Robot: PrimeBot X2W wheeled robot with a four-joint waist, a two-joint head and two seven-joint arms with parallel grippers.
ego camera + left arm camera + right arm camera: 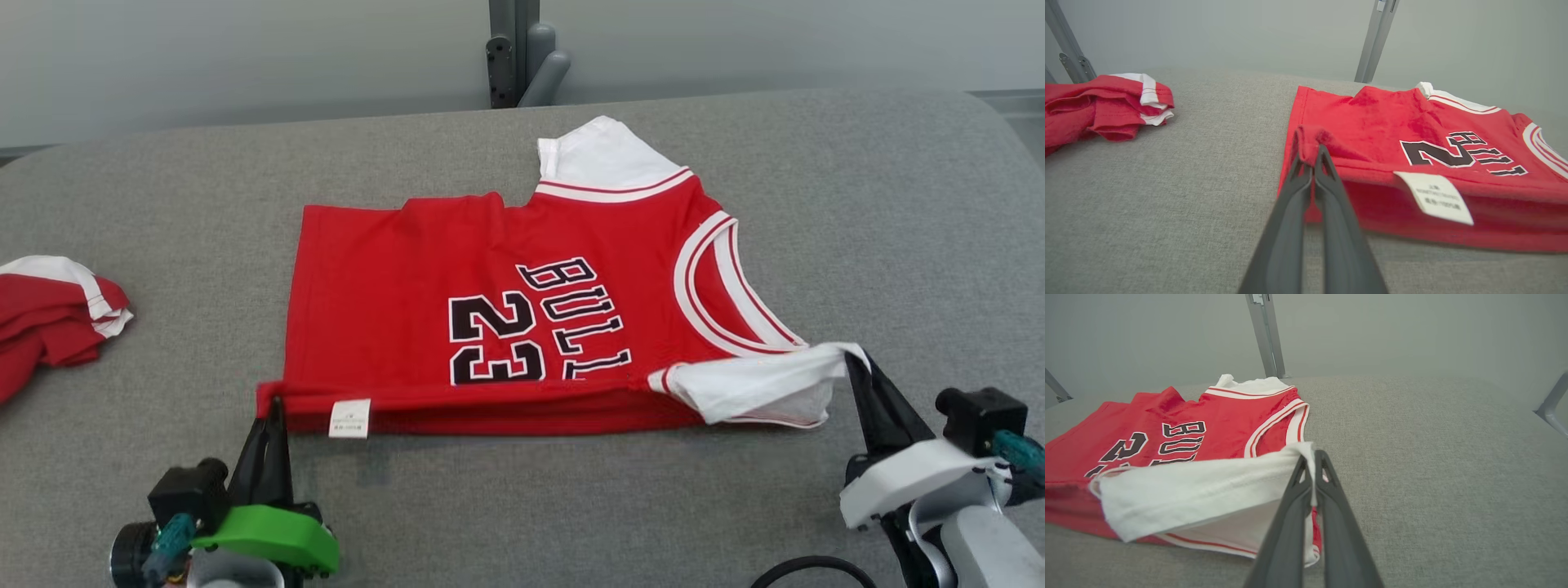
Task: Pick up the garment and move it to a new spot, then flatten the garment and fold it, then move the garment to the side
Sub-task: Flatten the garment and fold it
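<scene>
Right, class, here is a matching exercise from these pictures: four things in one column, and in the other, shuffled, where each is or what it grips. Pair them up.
Things:
1. left gripper
2. right gripper
3. label
4. crumpled garment

Places or states:
A. bunched at the table's far left
B. shut on the white sleeve
C. on the jersey's near edge
D. shut on the red hem corner

Pairs: 1-D, 2-B, 3-C, 4-A

A grey fabric-covered tabletop (882, 212) stands before a pale grey wall (245, 49), a metal post (513, 33) rising behind it.
</scene>
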